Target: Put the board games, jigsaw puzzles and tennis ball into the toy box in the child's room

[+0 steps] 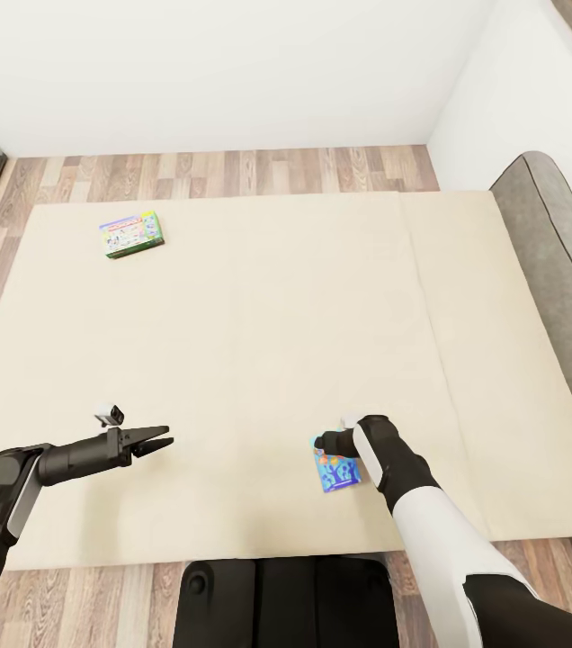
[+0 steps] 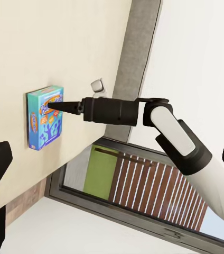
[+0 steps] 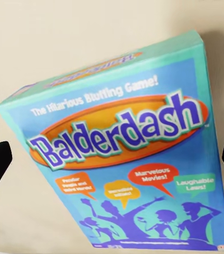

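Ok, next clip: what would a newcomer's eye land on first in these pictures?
Probably the blue Balderdash box, looming large in the right wrist view, lying flat on the cream bed near its front edge. The right gripper sits right over it, fingers wide apart either side. Next comes the second game box, alone at the bed's far left corner, while the left gripper hovers over bare mattress.

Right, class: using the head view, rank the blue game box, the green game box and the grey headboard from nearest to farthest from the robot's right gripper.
1. Blue game box, lying on the bed directly under the right gripper.
2. Grey headboard, along the bed's right edge.
3. Green game box, far left corner of the bed.
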You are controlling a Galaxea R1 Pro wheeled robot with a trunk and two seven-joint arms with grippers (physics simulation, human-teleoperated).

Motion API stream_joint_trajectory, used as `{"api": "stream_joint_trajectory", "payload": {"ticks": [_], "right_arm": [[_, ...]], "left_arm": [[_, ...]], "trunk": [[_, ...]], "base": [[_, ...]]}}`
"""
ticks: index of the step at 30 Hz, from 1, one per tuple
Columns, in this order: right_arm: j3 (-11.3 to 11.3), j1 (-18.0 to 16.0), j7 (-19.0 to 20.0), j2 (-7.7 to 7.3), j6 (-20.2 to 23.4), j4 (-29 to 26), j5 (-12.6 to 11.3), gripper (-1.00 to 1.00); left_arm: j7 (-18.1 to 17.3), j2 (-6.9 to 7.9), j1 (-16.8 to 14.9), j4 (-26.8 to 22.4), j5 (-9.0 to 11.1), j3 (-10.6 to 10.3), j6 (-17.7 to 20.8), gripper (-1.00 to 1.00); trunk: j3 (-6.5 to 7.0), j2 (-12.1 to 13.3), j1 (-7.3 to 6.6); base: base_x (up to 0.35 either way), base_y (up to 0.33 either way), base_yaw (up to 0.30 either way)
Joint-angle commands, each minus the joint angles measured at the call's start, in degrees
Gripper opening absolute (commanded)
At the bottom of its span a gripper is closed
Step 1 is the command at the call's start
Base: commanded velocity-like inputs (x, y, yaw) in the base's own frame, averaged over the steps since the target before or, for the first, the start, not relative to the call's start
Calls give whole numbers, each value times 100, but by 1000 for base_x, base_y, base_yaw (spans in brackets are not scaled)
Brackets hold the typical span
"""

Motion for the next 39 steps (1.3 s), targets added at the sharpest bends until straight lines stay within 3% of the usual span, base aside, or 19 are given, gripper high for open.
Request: {"api": "stream_joint_trajectory", "payload": {"ticks": [1, 39], "right_arm": [[-27, -1, -4, 6, 25, -7, -17, 100], [-27, -1, -7, 6, 7, -7, -15, 100]], "left_arm": [[-16, 2, -2, -1, 5, -1, 60, 100], [-16, 2, -2, -1, 5, 2, 60, 100]], "trunk": [[-6, -9, 3], [-6, -9, 3]], "base": [[0, 1, 54], [0, 12, 10]]}}
